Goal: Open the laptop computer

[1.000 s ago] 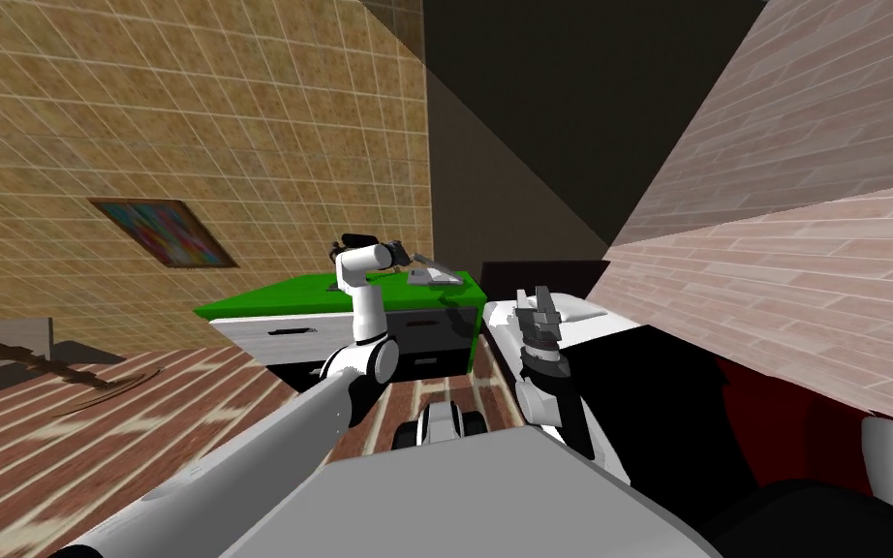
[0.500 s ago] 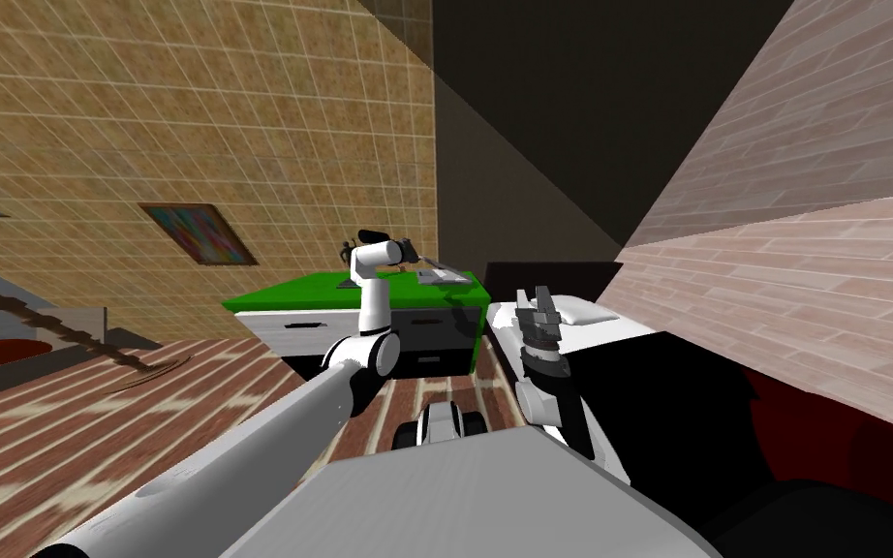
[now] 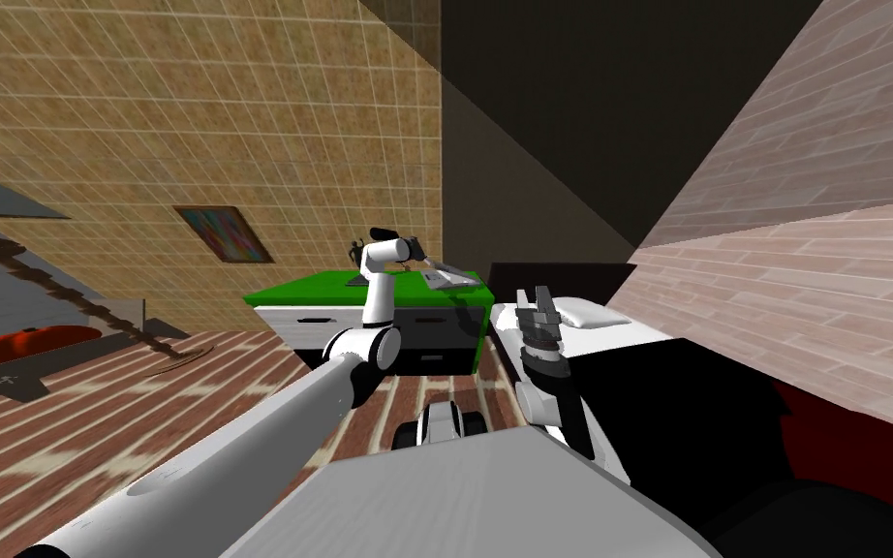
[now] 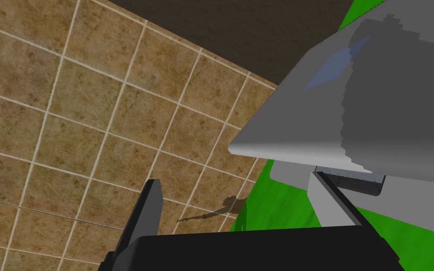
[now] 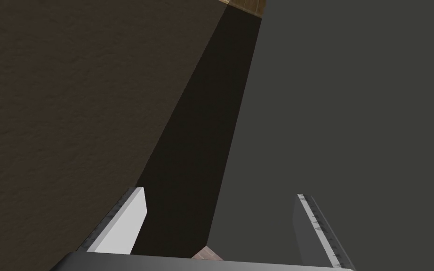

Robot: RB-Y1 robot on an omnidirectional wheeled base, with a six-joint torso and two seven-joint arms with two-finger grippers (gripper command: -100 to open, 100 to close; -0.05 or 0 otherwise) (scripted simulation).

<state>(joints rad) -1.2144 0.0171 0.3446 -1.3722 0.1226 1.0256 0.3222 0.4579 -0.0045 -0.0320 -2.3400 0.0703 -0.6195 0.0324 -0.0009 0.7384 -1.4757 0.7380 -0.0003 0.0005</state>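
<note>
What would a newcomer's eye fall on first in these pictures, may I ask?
First, the bright green top of the drawer cabinet ahead, where the open left gripper is at the grey laptop, its lid partly raised. Then the colourful framed picture on the tiled wall to the cabinet's left.

On my left wrist view the laptop (image 4: 352, 94) runs off the edge — its lid hides most of the base. A left finger (image 4: 333, 202) ends at that lid; touching or not, I can't tell. From the head it's too small to judge.
</note>
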